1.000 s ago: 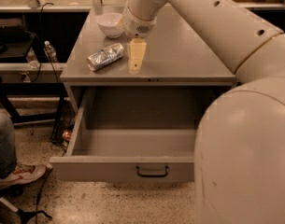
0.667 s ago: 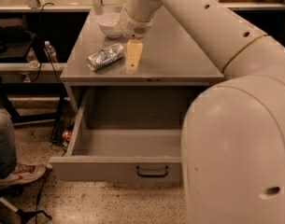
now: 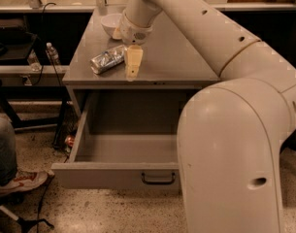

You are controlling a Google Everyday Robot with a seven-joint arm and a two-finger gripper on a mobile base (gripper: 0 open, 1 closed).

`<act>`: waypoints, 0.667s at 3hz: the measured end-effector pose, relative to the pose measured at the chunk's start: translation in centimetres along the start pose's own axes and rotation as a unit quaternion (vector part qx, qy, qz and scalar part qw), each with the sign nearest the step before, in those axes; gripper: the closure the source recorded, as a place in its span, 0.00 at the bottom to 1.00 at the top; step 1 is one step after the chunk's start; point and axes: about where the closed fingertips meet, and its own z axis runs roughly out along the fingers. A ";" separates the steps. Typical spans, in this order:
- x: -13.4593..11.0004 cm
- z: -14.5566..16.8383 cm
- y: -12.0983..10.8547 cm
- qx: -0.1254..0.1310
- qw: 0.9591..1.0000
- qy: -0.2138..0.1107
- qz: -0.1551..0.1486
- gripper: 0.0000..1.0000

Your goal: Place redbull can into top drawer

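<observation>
The redbull can [image 3: 107, 59], slim, silver with bluish patches, lies on its side on the grey cabinet top near the front left. My gripper [image 3: 133, 66] hangs just right of the can, pointing down at the cabinet top, close to the can's right end. The top drawer [image 3: 117, 175] stands pulled out below the cabinet top, with a small dark bar handle [image 3: 158, 179] on its front panel. Its inside shows nothing in it.
A white bowl [image 3: 111, 24] sits at the back of the cabinet top. A small reddish can [image 3: 69, 141] lies on the floor left of the drawer. Clear bottles [image 3: 53, 53] stand on a left shelf. A person's leg and shoe [image 3: 16, 181] are at the left. My arm fills the right side.
My gripper has moved a little left and down, closer to the can's right end. The can and the drawer have not moved.
</observation>
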 end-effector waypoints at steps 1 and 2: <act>-0.8 0.7 -0.1 -0.007 1.000 -0.012 -0.009 0.00; -1.7 1.8 -0.2 -0.022 0.999 -0.018 -0.016 0.00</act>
